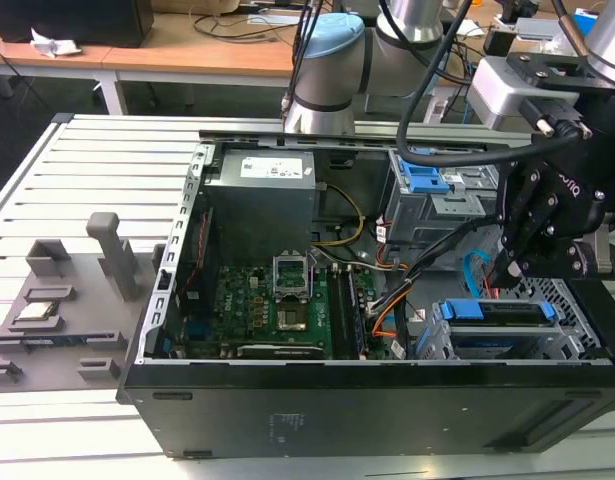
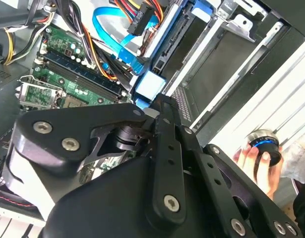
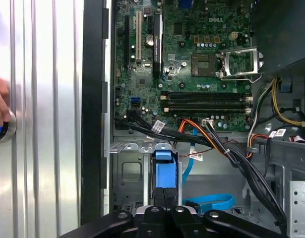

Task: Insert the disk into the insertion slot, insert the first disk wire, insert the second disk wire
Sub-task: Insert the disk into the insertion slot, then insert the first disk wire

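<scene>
Disk (image 1: 497,312) in its blue carrier sits in the insertion slot (image 1: 572,300), at the near corner of the open computer case (image 1: 287,420) on the exterior view's right. That step looks done. My gripper (image 1: 505,272) hangs just above the drive, fingers pressed together on nothing I can make out. First disk wire (image 3: 202,129) trails across from the motherboard (image 3: 192,49). Second disk wire (image 2: 108,35) loops beside the drive. Neither plug looks seated, so I judge both wires left to do.
</scene>
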You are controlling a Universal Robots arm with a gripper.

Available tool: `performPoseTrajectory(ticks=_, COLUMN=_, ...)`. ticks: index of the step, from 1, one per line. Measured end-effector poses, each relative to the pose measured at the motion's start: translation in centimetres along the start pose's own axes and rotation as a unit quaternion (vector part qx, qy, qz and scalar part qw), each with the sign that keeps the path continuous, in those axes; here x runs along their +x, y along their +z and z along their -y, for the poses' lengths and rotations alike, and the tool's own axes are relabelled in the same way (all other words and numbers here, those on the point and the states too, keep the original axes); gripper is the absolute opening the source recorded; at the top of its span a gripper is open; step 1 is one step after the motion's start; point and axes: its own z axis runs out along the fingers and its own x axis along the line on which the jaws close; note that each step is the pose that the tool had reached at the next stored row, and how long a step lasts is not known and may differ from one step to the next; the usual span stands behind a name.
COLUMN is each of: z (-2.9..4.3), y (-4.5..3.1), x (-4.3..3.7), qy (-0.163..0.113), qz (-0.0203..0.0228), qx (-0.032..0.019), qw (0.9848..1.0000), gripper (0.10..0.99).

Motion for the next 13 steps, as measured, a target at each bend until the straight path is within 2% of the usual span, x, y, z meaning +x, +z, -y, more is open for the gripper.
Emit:
performPoseTrajectory(ticks=6, z=0.14, y=0.00, x=-0.01, qy=0.000, qz=-0.0005, qx=0.0000, qw=1.0000, gripper=0.106)
performPoseTrajectory(ticks=7, z=0.57, y=-0.01, x=-0.02, qy=0.000, qz=-0.0005, qx=-0.0001, qw=1.0000, gripper=0.106)
performPoseTrajectory(ticks=8, z=1.41, y=-0.01, x=-0.10, qy=0.000, qz=-0.0005, qx=-0.0007, qw=1.0000, gripper=0.106)
performPoseTrajectory(ticks=10, z=2.10, y=-0.02, x=-0.31, qy=0.000, qz=-0.0006, qx=-0.0010, qw=1.0000, gripper=0.106)
performPoseTrajectory(ticks=11, z=2.68, y=0.00, x=-0.64, qy=0.000, qz=-0.0008, qx=-0.0017, qw=1.0000, gripper=0.106)
performPoseTrajectory(ticks=13, z=3.63, y=0.33, x=-1.88, qy=0.000, qz=-0.0018, qx=-0.0031, qw=1.0000, gripper=0.106)
